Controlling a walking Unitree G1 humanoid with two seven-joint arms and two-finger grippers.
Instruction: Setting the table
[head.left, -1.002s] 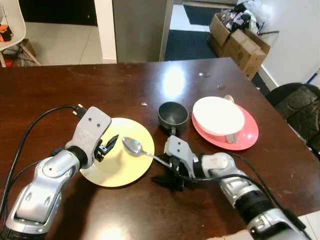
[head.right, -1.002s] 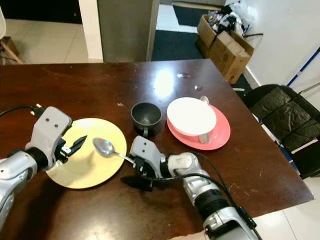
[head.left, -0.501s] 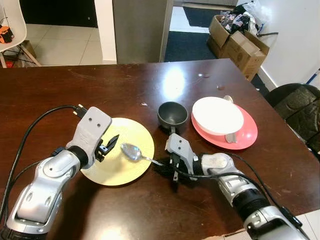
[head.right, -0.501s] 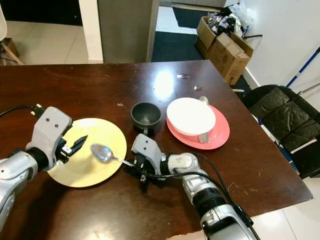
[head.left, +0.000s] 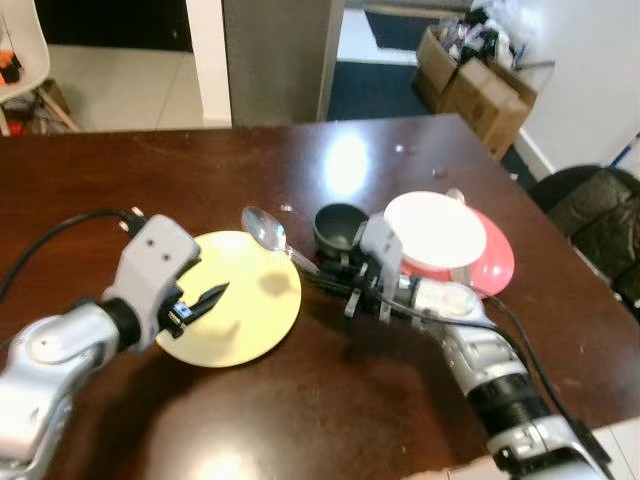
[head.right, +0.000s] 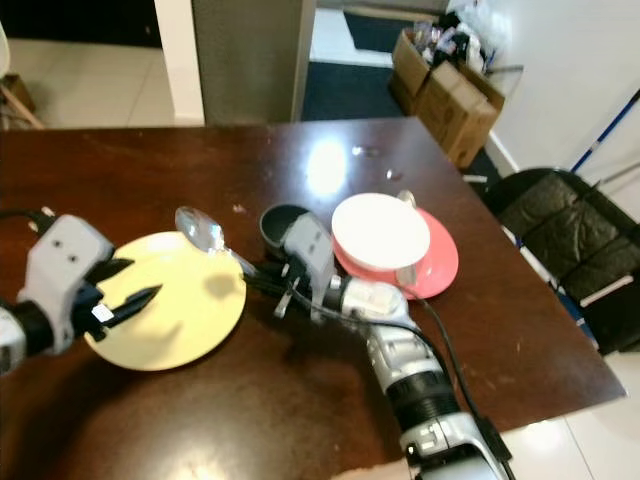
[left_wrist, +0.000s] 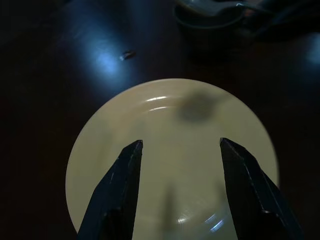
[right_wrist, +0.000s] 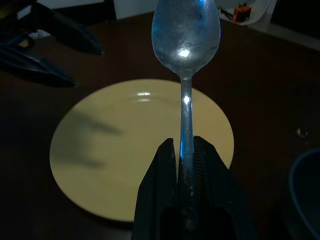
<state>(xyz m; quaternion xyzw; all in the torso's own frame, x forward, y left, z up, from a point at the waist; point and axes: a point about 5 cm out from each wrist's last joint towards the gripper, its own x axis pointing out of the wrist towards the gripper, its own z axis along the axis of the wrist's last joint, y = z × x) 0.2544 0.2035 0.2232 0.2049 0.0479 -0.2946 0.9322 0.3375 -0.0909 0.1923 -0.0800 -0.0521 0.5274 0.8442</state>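
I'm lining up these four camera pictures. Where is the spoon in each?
Left eye view: spoon, bowl raised over the yellow plate's far edge.
Right eye view: spoon, same spot, beside the dark cup.
Left wrist view: not in it.
Right wrist view: spoon, shut in the right gripper.
Shared landmark: the yellow plate.

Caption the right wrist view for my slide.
Right gripper holds a spoon by its handle above a yellow plate.

My head cameras look forward and down across the table (head.left: 420, 400) from its near edge. Both wrist cameras look close along their fingers, sharing the yellow plate (left_wrist: 170, 140).
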